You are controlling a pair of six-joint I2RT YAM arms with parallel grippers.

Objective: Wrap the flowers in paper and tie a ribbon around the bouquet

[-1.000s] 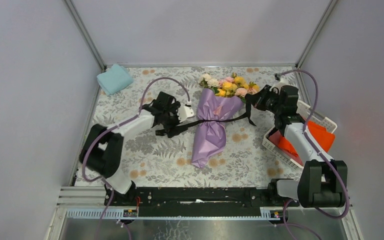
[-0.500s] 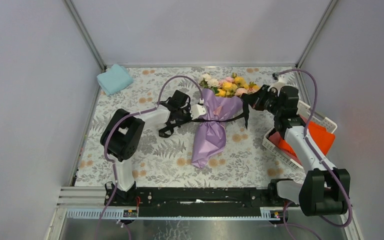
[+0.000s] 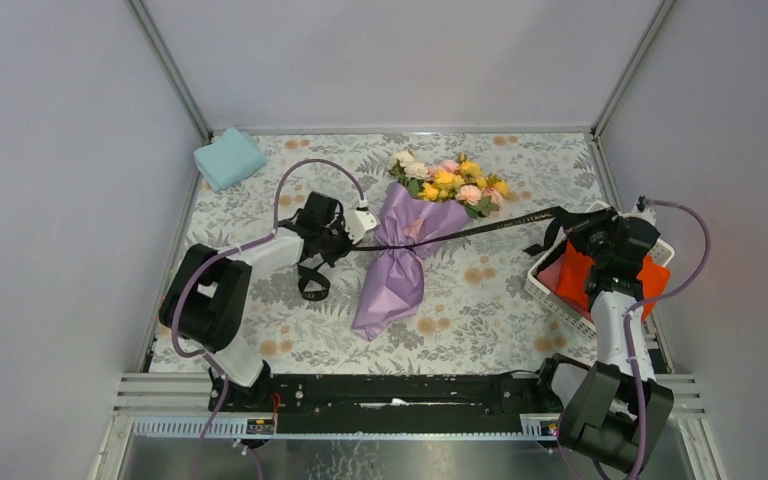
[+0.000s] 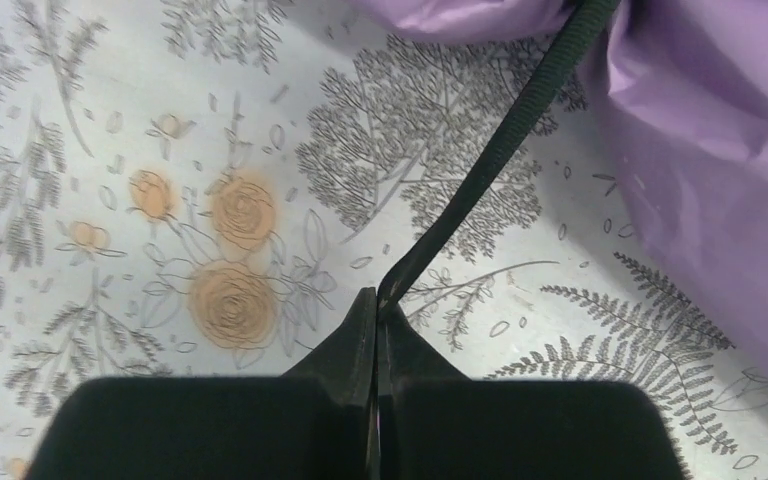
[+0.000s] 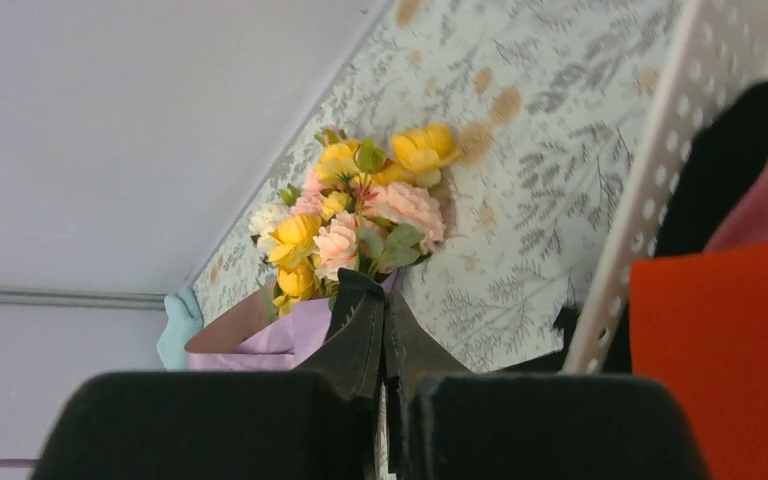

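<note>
The bouquet lies on the floral table mat, its yellow, pink and white flowers [image 3: 447, 181] at the far end and the lilac paper [image 3: 392, 270] cone pointing toward me. The black ribbon [image 3: 490, 227] crosses the cone and stretches taut between both grippers. My left gripper [image 3: 348, 241] is just left of the cone, shut on the ribbon [image 4: 505, 150] at its fingertips [image 4: 378, 305], with paper [image 4: 720, 150] to the right. A loose loop of ribbon [image 3: 310, 285] hangs below it. My right gripper [image 3: 566, 217] [image 5: 385, 300] is shut on the ribbon's other end, facing the flowers [image 5: 360, 200].
A white perforated basket [image 3: 550, 292] holding an orange cloth [image 3: 600, 275] stands at the right edge, under my right wrist; its wall [image 5: 650, 200] shows at the right of the right wrist view. A light blue folded cloth [image 3: 228, 158] lies at the back left corner. Walls close in the table.
My left gripper went from open to shut on the ribbon. My right arm pulled back right over the basket, drawing the ribbon taut. The bouquet slid left and its tail swung left.
</note>
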